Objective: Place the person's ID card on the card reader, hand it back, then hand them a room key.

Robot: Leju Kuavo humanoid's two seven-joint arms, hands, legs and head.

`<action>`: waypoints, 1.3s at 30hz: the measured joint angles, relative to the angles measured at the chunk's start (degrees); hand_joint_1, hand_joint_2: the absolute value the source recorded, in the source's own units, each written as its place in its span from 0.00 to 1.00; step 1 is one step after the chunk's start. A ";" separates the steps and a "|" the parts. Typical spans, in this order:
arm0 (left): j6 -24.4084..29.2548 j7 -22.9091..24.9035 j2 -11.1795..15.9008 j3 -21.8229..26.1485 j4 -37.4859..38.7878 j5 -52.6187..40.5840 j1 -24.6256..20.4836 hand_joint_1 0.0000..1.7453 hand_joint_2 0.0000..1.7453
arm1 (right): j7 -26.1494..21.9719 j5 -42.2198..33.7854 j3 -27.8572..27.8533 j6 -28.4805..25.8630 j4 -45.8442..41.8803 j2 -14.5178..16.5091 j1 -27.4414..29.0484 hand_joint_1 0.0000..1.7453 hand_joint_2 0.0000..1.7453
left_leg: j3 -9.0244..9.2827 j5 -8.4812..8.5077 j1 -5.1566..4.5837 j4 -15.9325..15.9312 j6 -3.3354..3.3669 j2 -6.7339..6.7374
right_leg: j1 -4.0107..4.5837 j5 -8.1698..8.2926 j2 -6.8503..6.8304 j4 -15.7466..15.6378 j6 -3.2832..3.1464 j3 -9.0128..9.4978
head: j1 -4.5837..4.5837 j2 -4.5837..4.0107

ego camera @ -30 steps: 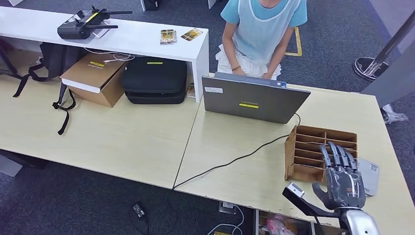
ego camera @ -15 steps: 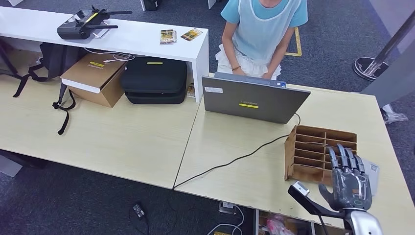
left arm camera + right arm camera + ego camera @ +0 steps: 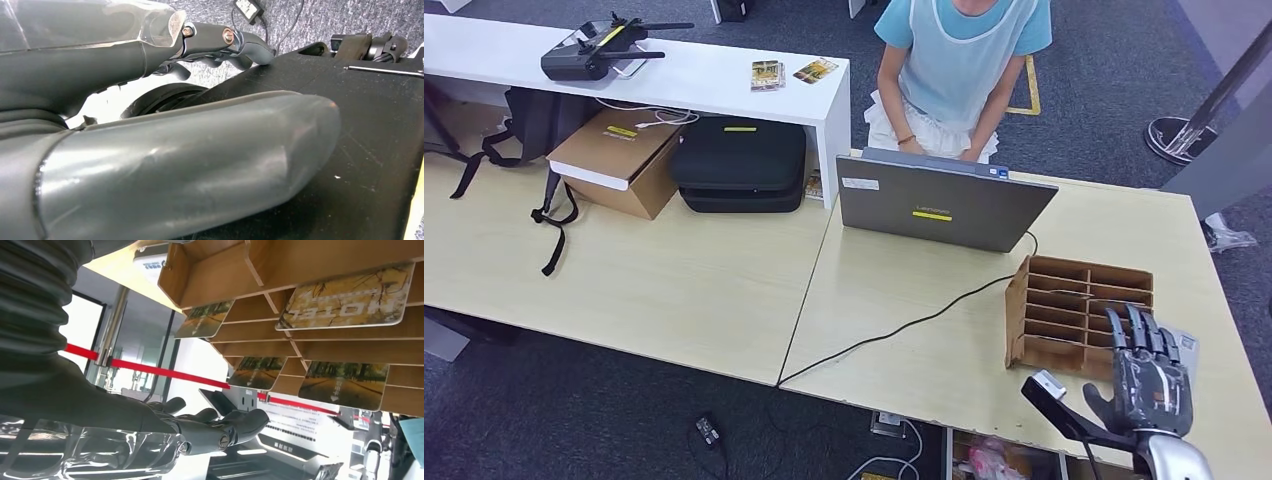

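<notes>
R hand (image 3: 1147, 385): hovered over desk's near R corner, just by the wooden rack, fingers straight & apart, held nothing; wrist view showed fingers (image 3: 235, 422) stretched out, nothing between them.
L hand (image 3: 150, 165): wrist view close-up of thumb & dark fingers; can't tell if open or closed, nothing seen in it.
Rack (image 3: 1064, 315): wooden slotted box on desk (image 3: 904, 370), R of laptop, open side facing robot.
Room keys (image 3: 347, 295): cards w/ tree print & "HOTEL" text, lay in separate rack slots, several visible in R wrist view.
Card reader (image 3: 1186, 350): flat grey pad on desk just R of rack, partly behind R hand.
ID card: couldn't spot it.
Laptop (image 3: 939, 205): grey, open, back to robot; black cable ran from it across desk.
Person (image 3: 959, 60): blue top, sat behind laptop, hands at it.
</notes>
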 joint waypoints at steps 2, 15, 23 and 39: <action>0.00 0.00 0.00 0.08 0.00 0.01 0.00 0.00 0.00 | 0.04 0.08 -0.09 0.32 0.17 0.09 -0.11 0.00 1.00 | 0.00 0.00 0.00 0.00 0.00 0.00 | 0.00 0.00 0.00 0.00 0.00 0.00 | 0.00 0.00; 0.01 0.00 -0.02 0.84 0.00 -0.34 0.03 0.00 0.00 | 0.73 0.27 -0.15 2.34 0.28 0.46 0.79 0.00 1.00 | 0.00 0.00 0.00 0.00 0.00 0.00 | 0.00 0.00 0.00 0.00 0.00 -0.01 | 0.00 0.00; 0.05 0.00 -0.02 1.03 0.00 -0.19 0.13 0.00 0.00 | 0.59 -0.29 -0.14 2.71 0.39 0.46 0.67 0.00 1.00 | -0.01 0.00 0.00 0.00 0.00 0.00 | 0.00 0.00 0.00 0.00 0.00 0.00 | 0.00 0.00; 0.70 0.00 0.02 2.00 0.00 -0.21 0.37 0.00 0.00 | -0.57 -4.21 0.69 3.86 2.30 0.57 -2.98 0.00 1.00 | -0.02 0.00 0.00 0.00 0.00 -0.01 | 0.00 0.00 -0.01 0.00 0.00 0.00 | 0.00 0.00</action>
